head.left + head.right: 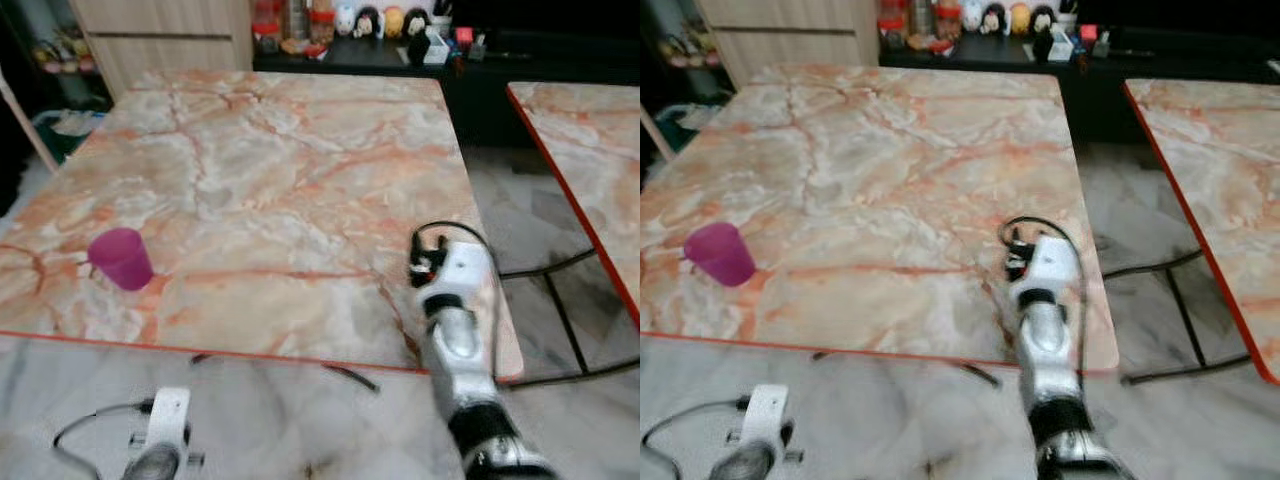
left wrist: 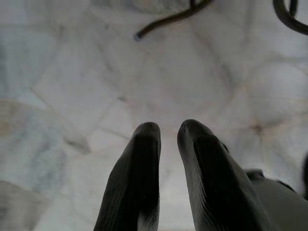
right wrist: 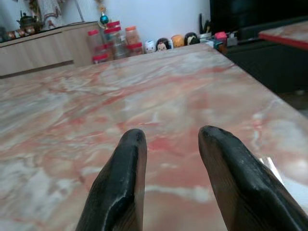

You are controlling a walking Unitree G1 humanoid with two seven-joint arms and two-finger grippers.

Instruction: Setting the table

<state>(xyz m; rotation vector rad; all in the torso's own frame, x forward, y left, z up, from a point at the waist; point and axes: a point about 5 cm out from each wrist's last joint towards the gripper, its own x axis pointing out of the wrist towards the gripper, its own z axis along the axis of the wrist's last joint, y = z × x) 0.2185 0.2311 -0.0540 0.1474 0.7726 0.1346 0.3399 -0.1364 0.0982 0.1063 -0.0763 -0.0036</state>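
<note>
My right gripper point(image 3: 166, 139) hovers low over the marble table point(image 1: 290, 170), its 2 black fingers point(image 3: 120, 183) spread apart with nothing between them. In the left eye view my right arm point(image 1: 455, 330) reaches up from the lower right of the frame, over the table's near right corner. The purple cup point(image 1: 122, 258) stands upright at the left of the frame, close to the table's red near edge, well apart from that gripper across the bare stone. My left gripper point(image 2: 168, 132) hangs over the pale tiled floor point(image 2: 72, 72), its 2 fingers nearly together with only a slim gap and holding nothing. A second marble table point(image 1: 590, 140) stands at the right of the frame. Jars and small figurines point(image 1: 360, 20) line a dark counter along the top.
</note>
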